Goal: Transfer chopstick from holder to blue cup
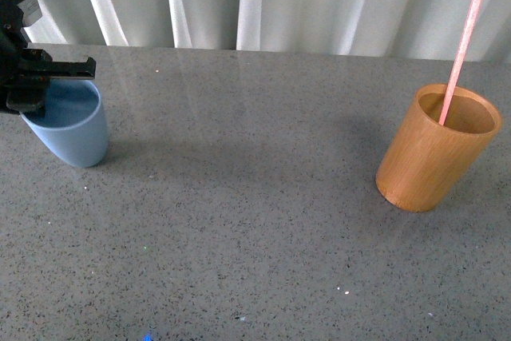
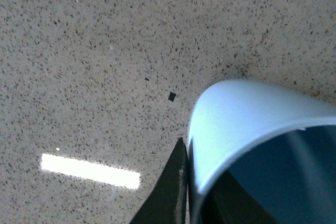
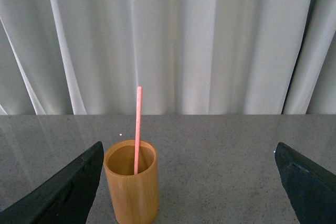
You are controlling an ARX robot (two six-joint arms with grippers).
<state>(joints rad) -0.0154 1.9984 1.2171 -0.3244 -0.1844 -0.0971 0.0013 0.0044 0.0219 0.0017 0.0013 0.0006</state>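
Note:
The light-blue cup (image 1: 70, 129) stands at the far left of the grey table. My left gripper (image 1: 49, 85) is shut on its rim; in the left wrist view one black finger (image 2: 170, 187) presses the cup wall (image 2: 236, 119) from outside. The orange-brown wooden holder (image 1: 437, 148) stands at the right with one pink chopstick (image 1: 461, 53) leaning in it. In the right wrist view the holder (image 3: 132, 184) and chopstick (image 3: 138, 129) sit between my right gripper's (image 3: 191, 187) wide-open fingers, nearer one of them. The right gripper does not show in the front view.
A speckled grey tabletop (image 1: 239, 221) stretches between cup and holder. White curtains (image 1: 263, 1) hang behind the table's far edge. A bright light reflection (image 2: 90, 170) lies on the table beside the cup.

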